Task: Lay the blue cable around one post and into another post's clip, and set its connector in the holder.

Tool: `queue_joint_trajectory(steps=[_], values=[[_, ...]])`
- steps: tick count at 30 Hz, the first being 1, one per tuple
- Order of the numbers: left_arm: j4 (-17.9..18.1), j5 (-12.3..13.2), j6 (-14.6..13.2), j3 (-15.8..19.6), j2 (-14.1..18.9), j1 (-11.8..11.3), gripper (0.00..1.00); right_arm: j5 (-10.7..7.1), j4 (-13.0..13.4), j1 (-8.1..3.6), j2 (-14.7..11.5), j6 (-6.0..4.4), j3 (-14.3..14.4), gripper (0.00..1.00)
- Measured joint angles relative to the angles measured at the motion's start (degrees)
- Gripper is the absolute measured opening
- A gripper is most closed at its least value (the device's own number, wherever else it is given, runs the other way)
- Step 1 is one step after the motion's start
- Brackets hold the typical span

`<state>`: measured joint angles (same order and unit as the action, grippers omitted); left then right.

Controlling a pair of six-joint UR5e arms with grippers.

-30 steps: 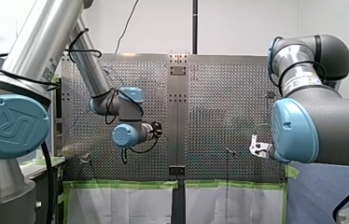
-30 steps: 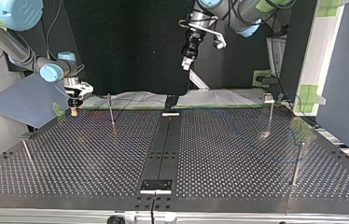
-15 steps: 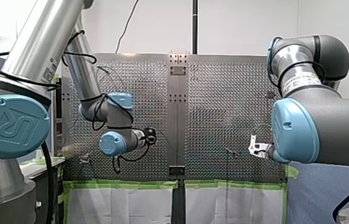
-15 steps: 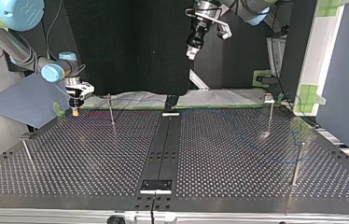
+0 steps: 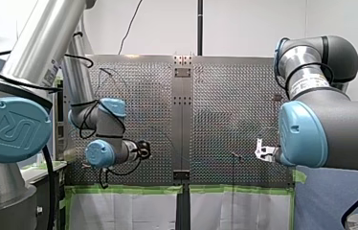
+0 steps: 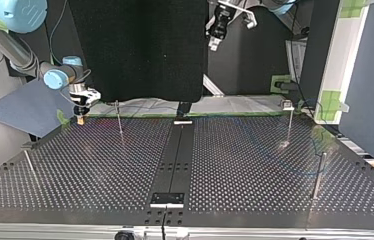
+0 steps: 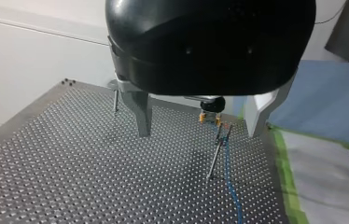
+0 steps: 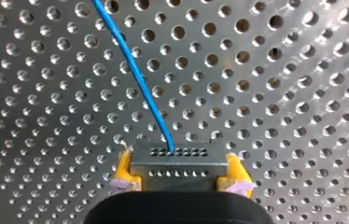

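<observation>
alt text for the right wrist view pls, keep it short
My right gripper, yellow pads, is shut on a grey connector with two rows of small holes. The blue cable runs from the connector away across the perforated table.

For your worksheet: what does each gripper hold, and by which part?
My right gripper clamps the connector by its two ends; my left gripper holds nothing.

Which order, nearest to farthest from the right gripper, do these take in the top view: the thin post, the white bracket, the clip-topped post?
Measured from the right gripper, which is at the view's left:
1. The thin post, just beside it, also at the view's left.
2. The white bracket, in the middle of the view.
3. The clip-topped post, far over at the view's right.
</observation>
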<state>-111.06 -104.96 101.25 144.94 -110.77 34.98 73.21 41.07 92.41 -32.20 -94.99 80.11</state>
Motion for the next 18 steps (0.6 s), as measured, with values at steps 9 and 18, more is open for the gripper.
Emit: queue_joint_trajectory(steps=[9, 18], values=[[0.25, 0.05, 0.06, 0.29, 0.0, 0.0, 1.0, 0.31, -1.49, 0.41, -1.12, 0.14, 0.0, 0.0], [0.73, 0.06, 0.25, -0.91, 0.0, 0.01, 1.0, 1.33, -4.51, 2.07, -5.53, 0.07, 0.04, 0.0]])
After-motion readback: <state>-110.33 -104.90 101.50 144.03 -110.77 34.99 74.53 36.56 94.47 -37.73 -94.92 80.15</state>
